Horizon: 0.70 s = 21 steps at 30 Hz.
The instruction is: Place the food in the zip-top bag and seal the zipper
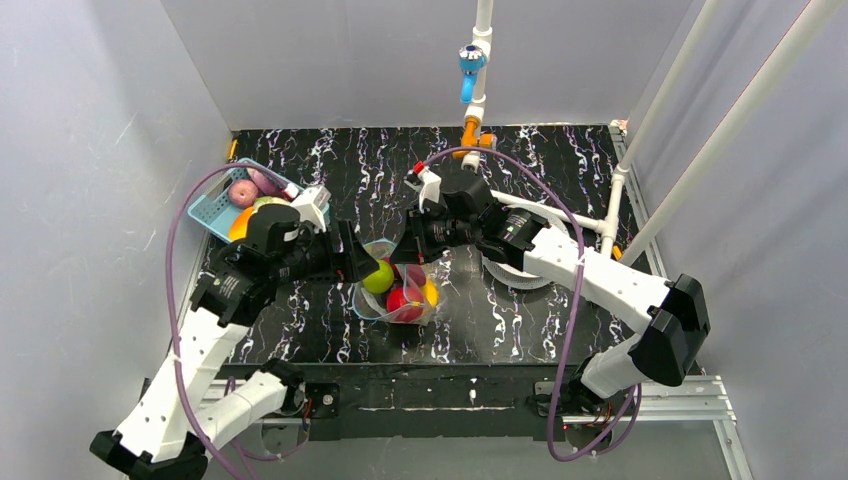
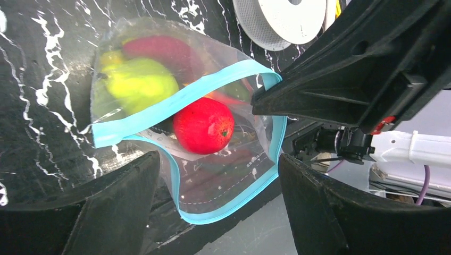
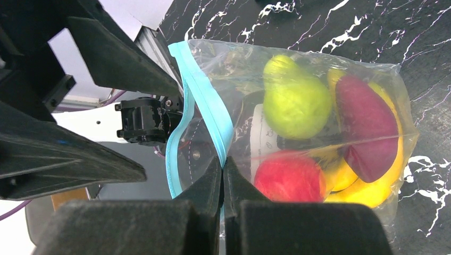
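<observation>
The clear zip-top bag (image 1: 397,288) lies at the table's middle. It holds a green pear (image 1: 377,277), a red apple (image 1: 403,303) and a yellow banana (image 1: 430,292). A dark purple piece (image 3: 367,127) shows inside it in the right wrist view. My right gripper (image 3: 222,163) is shut on one teal zipper (image 3: 210,106) lip at the bag's mouth. The mouth gapes open, and the other lip (image 2: 228,210) hangs loose. My left gripper (image 2: 218,159) is open, its fingers (image 2: 106,207) on either side of the mouth without touching it. The apple (image 2: 203,125) sits just inside.
A blue lattice basket (image 1: 212,212) at the back left holds a pink piece (image 1: 243,193) and an orange piece (image 1: 240,226). A white spool (image 1: 520,268) lies under my right arm. A white pipe frame (image 1: 640,130) stands at the right.
</observation>
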Each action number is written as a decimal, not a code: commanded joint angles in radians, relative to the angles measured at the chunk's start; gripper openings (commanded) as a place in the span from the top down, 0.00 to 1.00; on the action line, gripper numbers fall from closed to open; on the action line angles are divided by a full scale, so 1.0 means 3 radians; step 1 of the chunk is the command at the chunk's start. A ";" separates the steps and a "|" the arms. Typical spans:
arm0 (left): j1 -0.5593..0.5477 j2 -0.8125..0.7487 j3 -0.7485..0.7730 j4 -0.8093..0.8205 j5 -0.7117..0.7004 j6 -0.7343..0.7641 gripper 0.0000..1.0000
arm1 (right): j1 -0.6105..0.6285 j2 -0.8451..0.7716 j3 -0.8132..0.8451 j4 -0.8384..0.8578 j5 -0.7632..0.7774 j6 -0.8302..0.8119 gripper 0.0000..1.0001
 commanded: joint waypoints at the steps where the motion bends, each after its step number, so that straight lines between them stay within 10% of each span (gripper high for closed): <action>1: -0.0011 -0.0228 0.0246 -0.0238 -0.0390 0.0146 0.20 | -0.0006 -0.0133 -0.0010 0.0107 -0.0029 -0.0058 0.99; 9: -0.0010 -0.0539 0.0583 -0.0848 -0.2080 0.0378 0.07 | -0.0005 -0.0192 -0.0069 0.0091 0.0067 -0.0116 0.99; 16: 0.0001 -0.0384 0.0462 -0.0304 -0.3403 0.1169 0.02 | -0.0006 -0.0182 -0.0107 0.0107 0.0027 -0.0117 0.99; 21: 0.0626 0.0031 0.0338 0.0176 -0.3157 0.1617 0.02 | -0.0006 -0.0235 -0.0119 0.0077 0.0099 -0.0167 0.99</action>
